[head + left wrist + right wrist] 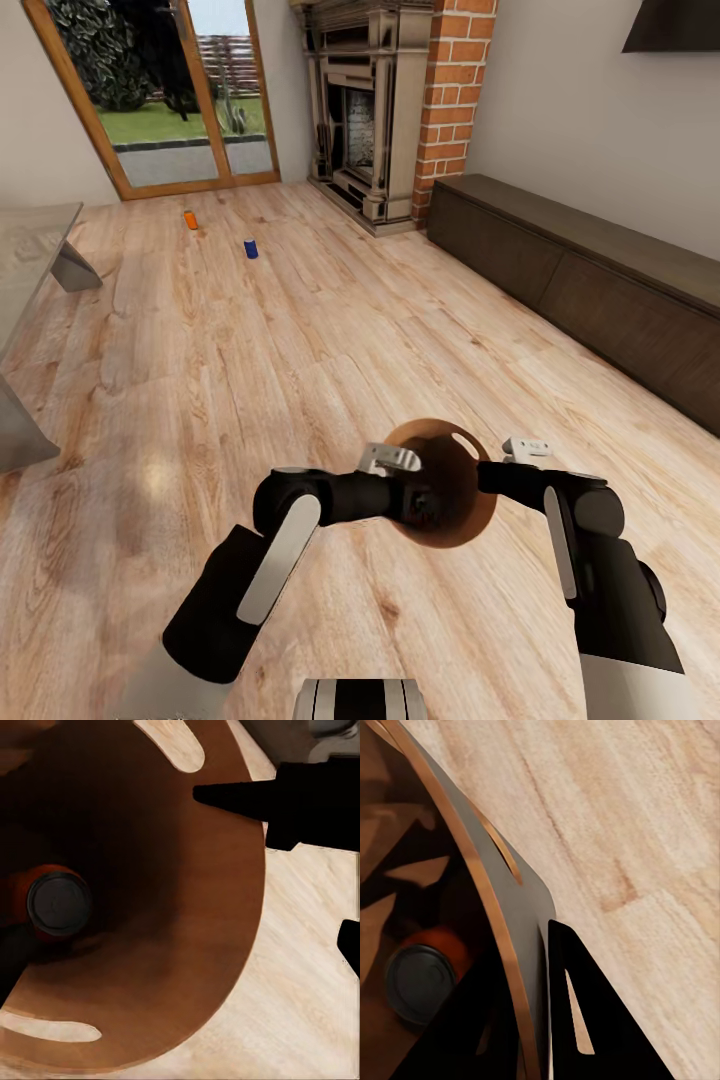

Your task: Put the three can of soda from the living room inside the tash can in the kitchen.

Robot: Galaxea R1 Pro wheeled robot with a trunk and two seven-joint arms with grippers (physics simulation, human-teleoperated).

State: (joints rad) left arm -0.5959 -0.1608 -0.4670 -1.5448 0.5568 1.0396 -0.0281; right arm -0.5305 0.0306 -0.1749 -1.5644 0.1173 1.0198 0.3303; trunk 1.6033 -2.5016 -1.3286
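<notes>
Between both hands, only the right pinching its rim, the tash can (462, 520) holds an orange can (54, 902); two cans lie by glass doors (165, 95).

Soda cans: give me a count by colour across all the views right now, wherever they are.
Orange: 2, one inside the brown bin (orange can in the bin) and one on the floor by the glass doors (orange can on the floor).
Dark blue: 1, on the floor near it (blue can).
Total: 3

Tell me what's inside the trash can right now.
One orange soda can stands upright on the bottom of the brown trash can, grey top showing. Part of the floor of the bin is dark or hidden by its wall.
</notes>
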